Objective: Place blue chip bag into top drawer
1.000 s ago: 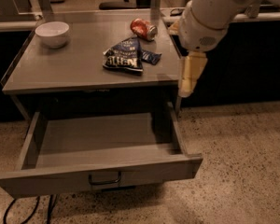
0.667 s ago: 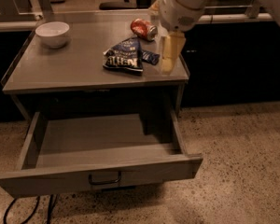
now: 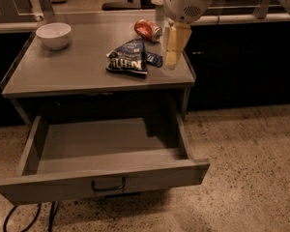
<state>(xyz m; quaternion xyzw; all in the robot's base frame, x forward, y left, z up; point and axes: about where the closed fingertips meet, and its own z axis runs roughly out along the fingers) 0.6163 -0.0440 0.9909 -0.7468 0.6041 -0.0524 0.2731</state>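
- Four things noted on the table: blue chip bag, small dark blue wrapper, red can, white bowl.
- Found the blue chip bag lying crumpled and flat on the right half of the table, nearer the front edge than the back.
- Read its shape as roughly triangular: narrow end pointed toward the back of the table, leaning a little right; wide end, with the white lettering, faced the front edge.
- Took its long axis as running roughly front to back, slightly slanted.
- Saw the small wrapper touching the bag's right side, the can on its side behind them, the bowl well apart at the back left corner.
- Spotted the gripper hanging tip-down over the table's right edge, just beside the wrapper and right of the bag, holding nothing visible.
- Could not tell whether the gripper was apart or together.
- Found the top drawer pulled out below the table, its inside bare grey metal, dark handle centred on the front panel.
- Noticed dark cables on the speckled floor at lower left.
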